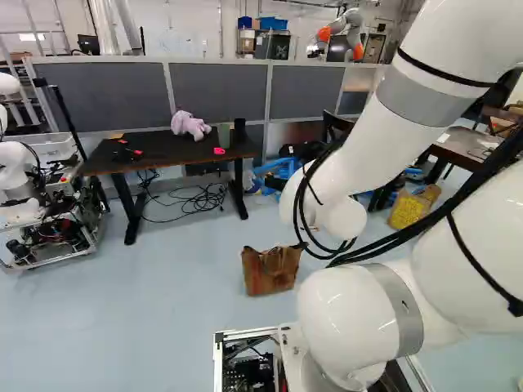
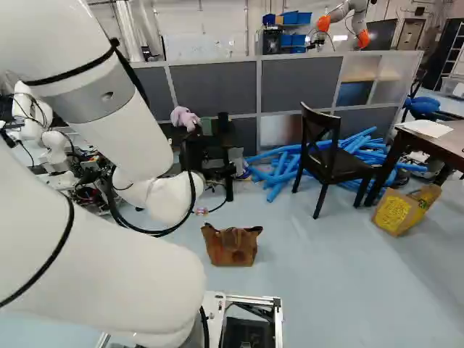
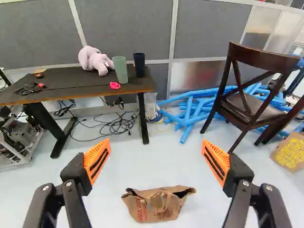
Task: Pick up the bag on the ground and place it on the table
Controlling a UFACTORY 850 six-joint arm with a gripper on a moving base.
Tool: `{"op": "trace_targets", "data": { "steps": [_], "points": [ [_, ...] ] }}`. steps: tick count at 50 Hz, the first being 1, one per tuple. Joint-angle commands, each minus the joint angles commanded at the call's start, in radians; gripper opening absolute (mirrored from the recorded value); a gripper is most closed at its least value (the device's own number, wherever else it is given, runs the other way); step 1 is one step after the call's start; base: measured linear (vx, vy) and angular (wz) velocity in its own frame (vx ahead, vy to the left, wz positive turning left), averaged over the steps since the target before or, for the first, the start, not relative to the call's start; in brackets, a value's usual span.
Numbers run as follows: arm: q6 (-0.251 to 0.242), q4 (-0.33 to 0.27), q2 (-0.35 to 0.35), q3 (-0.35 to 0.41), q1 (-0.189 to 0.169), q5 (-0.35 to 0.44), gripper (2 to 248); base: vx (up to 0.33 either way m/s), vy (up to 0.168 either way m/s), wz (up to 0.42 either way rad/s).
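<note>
Brown, crumpled paper bag (image 3: 154, 206) stands on the pale blue floor (image 3: 118, 168), short of the dark-topped bench (image 3: 61, 77). The black, orange-padded claw (image 3: 156, 143) is wide open, holding nothing; best centre it above the bag's rim, descend gently, then close.

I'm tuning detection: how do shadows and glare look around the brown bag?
Right base view: a soft shadow on the floor beside the brown bag, which shows no glare. Wrist view: its opening is dark; a metallic panel carries a hazy reflection.
</note>
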Motion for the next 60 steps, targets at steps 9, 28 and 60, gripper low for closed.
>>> {"op": "trace_targets", "data": {
  "steps": [9,28,60],
  "points": [
    [0.0,0.0,-0.027,-0.023,-0.002,0.0,247,0.154,-0.046,-0.008],
    [0.0,0.0,-0.091,-0.079,-0.003,-0.01,247,0.008,-0.001,-0.002],
    [0.0,0.028,-0.27,-0.196,-0.003,-0.097,247,0.0,0.0,0.0]
  ]
}}
